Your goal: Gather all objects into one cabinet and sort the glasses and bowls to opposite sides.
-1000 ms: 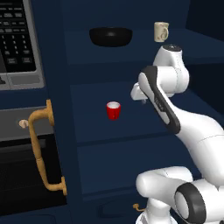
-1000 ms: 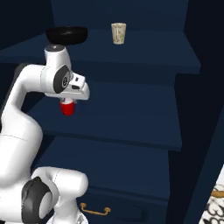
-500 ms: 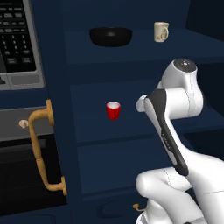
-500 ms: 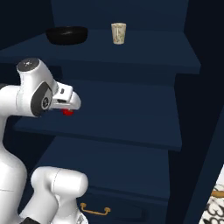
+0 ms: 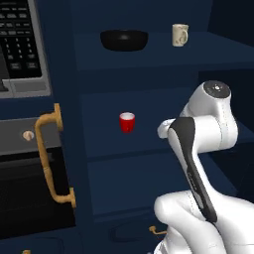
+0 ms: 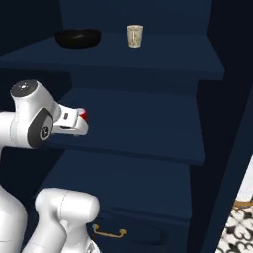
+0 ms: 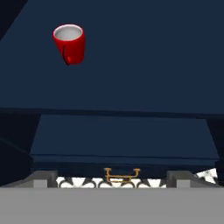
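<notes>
On the top shelf of the navy cabinet [image 5: 149,67] a wide black bowl [image 5: 124,39] sits at the left and a cream patterned cup [image 5: 179,34] at the right; the same bowl [image 6: 77,38] and cup [image 6: 134,36] show from the right base. A red cup [image 5: 127,122] stands upright alone on the middle shelf, toward its left. In the hand view that red cup [image 7: 69,43] lies up and to the left, well clear of my gripper [image 7: 111,178]. The fingertips [image 7: 43,178] stand wide apart with nothing between them. My folded arm [image 5: 198,149] is drawn back in front of the shelves.
A keypad panel [image 5: 20,44] and a dark door with a curved gold handle [image 5: 49,158] flank the cabinet on the left. Below the shelves is a drawer with a gold handle [image 6: 106,231]. Patterned floor tiles [image 6: 242,227] show at the lower right.
The gripper has let go of the red cup and opened wide. The arm has pulled back and folded down away from the middle shelf; the cup stays where it was.
</notes>
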